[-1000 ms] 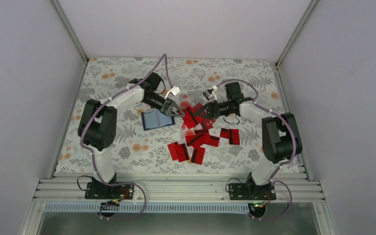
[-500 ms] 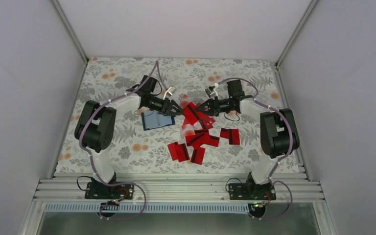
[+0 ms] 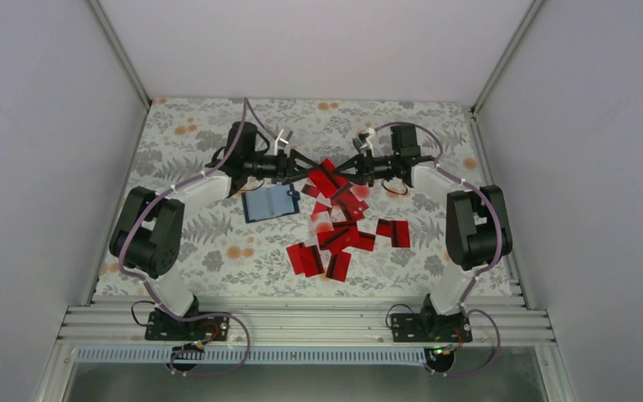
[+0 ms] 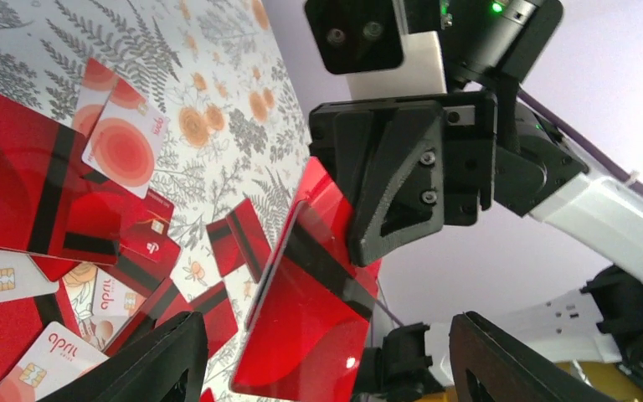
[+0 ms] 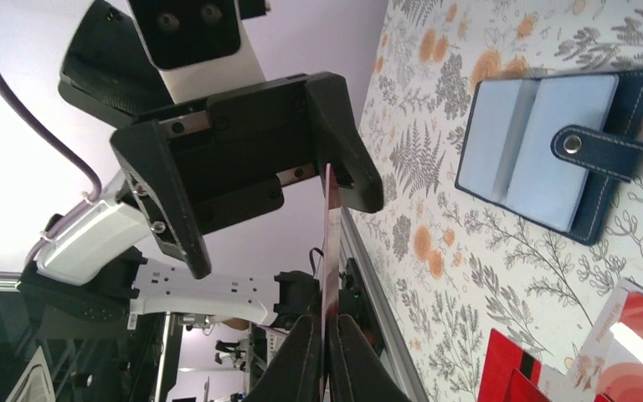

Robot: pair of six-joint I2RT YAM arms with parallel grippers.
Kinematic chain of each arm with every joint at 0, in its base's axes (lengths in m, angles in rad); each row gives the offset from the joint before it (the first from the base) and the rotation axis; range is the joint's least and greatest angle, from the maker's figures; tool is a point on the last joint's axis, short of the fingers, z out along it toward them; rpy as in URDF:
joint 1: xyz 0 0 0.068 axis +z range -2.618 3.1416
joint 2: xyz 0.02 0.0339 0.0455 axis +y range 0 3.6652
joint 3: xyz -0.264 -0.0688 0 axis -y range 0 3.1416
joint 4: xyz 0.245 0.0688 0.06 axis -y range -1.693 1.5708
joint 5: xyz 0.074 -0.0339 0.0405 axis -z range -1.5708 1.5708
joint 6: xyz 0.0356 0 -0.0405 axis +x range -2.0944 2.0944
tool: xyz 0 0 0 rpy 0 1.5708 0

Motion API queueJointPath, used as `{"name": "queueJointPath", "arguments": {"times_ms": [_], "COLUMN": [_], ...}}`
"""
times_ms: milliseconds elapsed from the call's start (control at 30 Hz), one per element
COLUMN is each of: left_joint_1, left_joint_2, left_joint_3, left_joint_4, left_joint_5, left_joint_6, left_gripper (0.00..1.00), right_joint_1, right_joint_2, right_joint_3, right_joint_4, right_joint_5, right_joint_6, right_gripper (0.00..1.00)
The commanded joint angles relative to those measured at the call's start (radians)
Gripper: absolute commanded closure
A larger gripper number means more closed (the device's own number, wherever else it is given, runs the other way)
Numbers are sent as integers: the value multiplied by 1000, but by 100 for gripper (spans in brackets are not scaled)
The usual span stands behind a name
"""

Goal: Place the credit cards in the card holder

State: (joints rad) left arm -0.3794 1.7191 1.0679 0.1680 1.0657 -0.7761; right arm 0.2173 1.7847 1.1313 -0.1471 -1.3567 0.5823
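Bright, diffuse light throughout, soft faint shadows, small glare on the credit cards [image 4: 301,318].

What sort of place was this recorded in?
Probably a lab test booth: plain white walls enclose a floral-covered table, with left arm and right arm bolted to a metal rail.

Card holder [image 3: 270,202] on the table [image 3: 201,243], left of the scattered credit cards [image 3: 341,237]; one card [image 4: 306,322] aloft behind the pile.

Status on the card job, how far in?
Done: nothing visible; the card holder lies open, no card showing in it. In hand: right pincer pinches one red card in the air, left pincer open facing it. Left: the other credit cards lie scattered on the table.
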Motion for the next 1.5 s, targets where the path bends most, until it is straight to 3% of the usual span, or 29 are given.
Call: {"name": "queueJointPath", "arguments": {"times_ms": [0,167,367,700,800,933,1133,1300,1467], "left_joint_1": [2,3,-6,-27,-36,-37,-37,-38,-38], "left_joint_2": [-14,-27,-20,-30,-35,-42,-53,-47,-40], "left_joint_3": [-20,-20,-47,27,100,149,136,130,156], "left_joint_4": [126,164,288,96,-115,-244,-261,-271,-316], "left_joint_5": [-56,-60,-73,-145,-223,-276,-287,-286,-314], "left_joint_6": [-149,-200,-298,-204,-112,-63,-74,-76,-48], "left_gripper": [28,35,59,91,94,97,97,85,87], "right_joint_1": [-3,-3,-3,-3,-3,-2,-3,-3,-3], "right_joint_2": [-1,-2,8,12,11,14,9,6,2], "right_joint_3": [58,88,115,123,130,148,152,154,158], "right_joint_4": [60,64,62,31,14,-12,-15,7,10], "right_joint_5": [15,19,19,32,44,65,95,103,89], "right_joint_6": [102,134,141,114,101,85,86,103,100], "right_gripper": [96,96,96,96,96,96,96,96,96]}}
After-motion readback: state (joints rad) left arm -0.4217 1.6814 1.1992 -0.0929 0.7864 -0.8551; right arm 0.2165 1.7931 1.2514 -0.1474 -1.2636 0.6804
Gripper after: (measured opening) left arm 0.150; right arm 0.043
